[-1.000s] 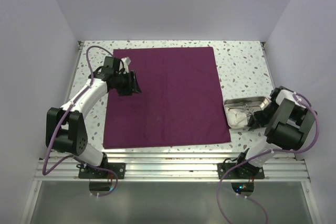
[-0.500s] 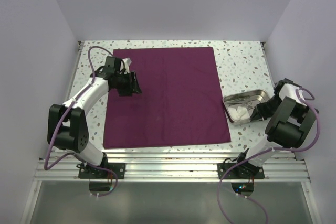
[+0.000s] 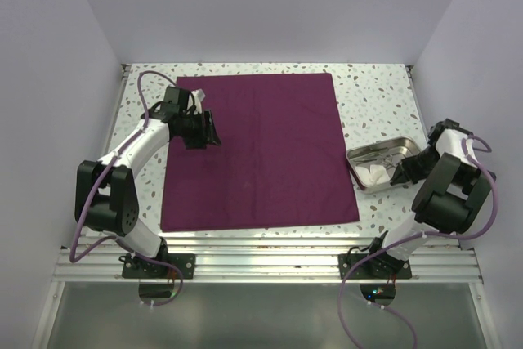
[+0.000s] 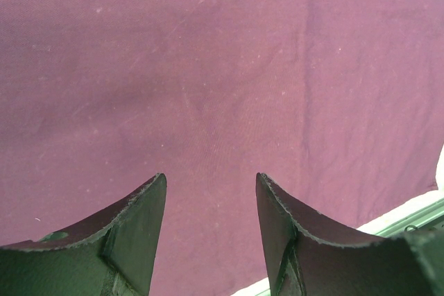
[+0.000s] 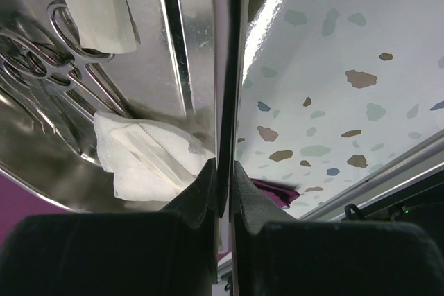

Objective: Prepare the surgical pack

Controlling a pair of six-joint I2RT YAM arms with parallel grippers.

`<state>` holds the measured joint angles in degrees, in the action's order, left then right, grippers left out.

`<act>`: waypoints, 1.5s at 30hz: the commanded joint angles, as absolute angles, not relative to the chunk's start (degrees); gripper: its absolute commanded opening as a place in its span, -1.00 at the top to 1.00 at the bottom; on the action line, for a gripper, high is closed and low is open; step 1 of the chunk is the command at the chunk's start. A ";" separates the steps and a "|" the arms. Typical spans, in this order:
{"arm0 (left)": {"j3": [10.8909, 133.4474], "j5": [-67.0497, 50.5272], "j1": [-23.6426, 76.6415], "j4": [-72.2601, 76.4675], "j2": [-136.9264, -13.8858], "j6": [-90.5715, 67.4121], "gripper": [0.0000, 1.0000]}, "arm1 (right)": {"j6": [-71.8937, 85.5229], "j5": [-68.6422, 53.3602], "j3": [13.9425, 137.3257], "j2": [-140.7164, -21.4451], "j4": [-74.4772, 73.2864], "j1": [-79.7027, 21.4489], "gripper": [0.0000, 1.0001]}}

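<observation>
Right pincer [image 5: 223,170] pinches rim of steel tray [image 5: 187,46].

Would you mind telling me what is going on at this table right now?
The right gripper is shut on the rim of the steel tray, which holds scissor-like instruments and white gauze pads and is just off the right edge of the purple cloth. The cloth lies spread flat on the speckled table. The left gripper hangs open over the cloth's left part, holding nothing.
</observation>
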<state>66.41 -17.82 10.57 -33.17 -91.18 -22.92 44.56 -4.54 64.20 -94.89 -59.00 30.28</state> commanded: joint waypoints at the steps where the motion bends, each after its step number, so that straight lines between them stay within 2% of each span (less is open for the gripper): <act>1: 68.64 -18.19 10.11 -33.84 -91.58 -21.62 -0.17 | 43.24 -8.08 65.13 -91.23 -58.36 30.23 1.00; 20: 69.78 -16.09 10.11 -34.63 -92.64 -21.45 -0.16 | 42.98 -12.66 70.48 -90.44 -58.53 28.13 1.00; 29: 70.58 -14.33 7.39 -34.63 -93.69 -22.32 -0.17 | 49.38 -11.86 75.84 -94.48 -54.32 8.98 1.00; 36: 68.73 -14.15 4.57 -34.63 -92.46 -24.96 -0.18 | 50.98 -13.53 79.80 -102.20 -48.00 -5.25 1.00; 45: 67.94 -13.01 3.69 -36.12 -92.46 -29.09 -0.18 | 56.07 -13.62 77.36 -105.82 -38.96 -16.17 1.00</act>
<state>68.55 -14.00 4.25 -35.59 -93.45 -26.74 52.38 -10.33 77.25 -107.39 -45.98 -14.48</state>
